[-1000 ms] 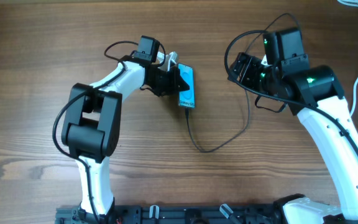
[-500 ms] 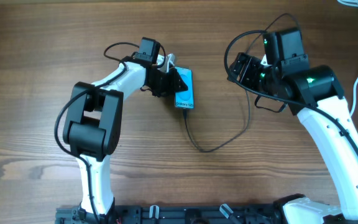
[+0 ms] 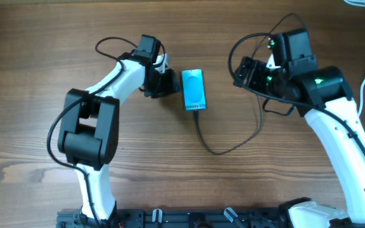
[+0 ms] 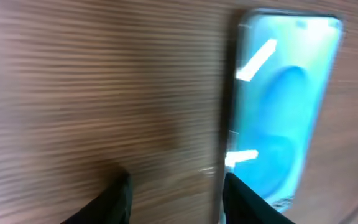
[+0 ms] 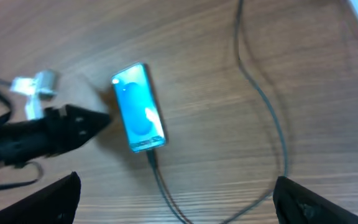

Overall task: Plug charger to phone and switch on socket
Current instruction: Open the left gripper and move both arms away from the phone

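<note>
Our left gripper [image 4: 178, 186] is hanging open and empty over the wooden table [image 4: 73, 74]. Its two dark fingers [image 4: 114, 199] are spreading apart with only bare grain between them. Just outside one finger the phone [image 4: 284, 106] is lying flat with its cyan screen up. It looks clear of the pads, as far as the blurred wrist view is letting us judge.

At the phone's end nearest those fingers, the charger [image 3: 217, 151] is meeting the case, and we are reading its plug tip as seated. The thin black cable is looping away toward our right gripper [image 3: 243, 71]. That one is gaping wide and gripping nothing, with phone and cable both lying well ahead of its fingers [image 5: 48, 199].

We are judging the phone light and glass-slick, likely to skate on the wood, so the long edges are offering the safest hold. The cable looks limp and is giving purchase only at its stiff tip. Tugging it is risking the connection.

We are not seeing the socket in any view. Only a white lead [image 3: 362, 85] is trailing down the right side of the table, well beyond the right gripper.
</note>
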